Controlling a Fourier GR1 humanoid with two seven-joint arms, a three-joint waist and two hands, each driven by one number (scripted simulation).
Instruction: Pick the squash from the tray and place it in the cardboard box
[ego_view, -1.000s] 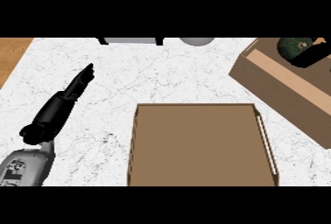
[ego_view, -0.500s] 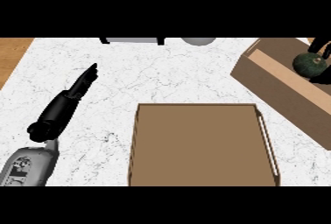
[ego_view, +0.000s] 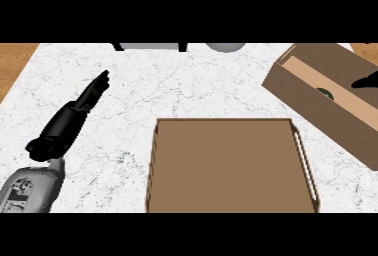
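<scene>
Head view. Your tray (ego_view: 229, 165) sits at the centre and toward 6 o'clock, and its floor holds nothing. The box (ego_view: 325, 100) stands at 2 o'clock on the counter (ego_view: 184, 85), turned at an angle, its open top facing up.

The squash (ego_view: 325, 92) shows only as a small dark green patch low inside the box, against the inner wall; most of it is hidden. I judge it is already in the box, so the placing step looks done or nearly done.

Your right hand (ego_view: 365, 81) shows only as a dark sliver at 3 o'clock, over the box's opening at the view's edge. I cannot tell how it is set, or whether it touches the squash.

Your left hand (ego_view: 92, 92) lies at 10 o'clock on the counter, fingers straight and together, pointing toward 1 o'clock, holding nothing. It is well apart from the tray and the box.

Handling, as a judgement: expect a squash to be stiff, fairly heavy for its bulk, with a smooth rind that may slide. If you must take it again, wrap the widest part of the body, not the stem. It should bear a short fall, yet set it down low.
</scene>
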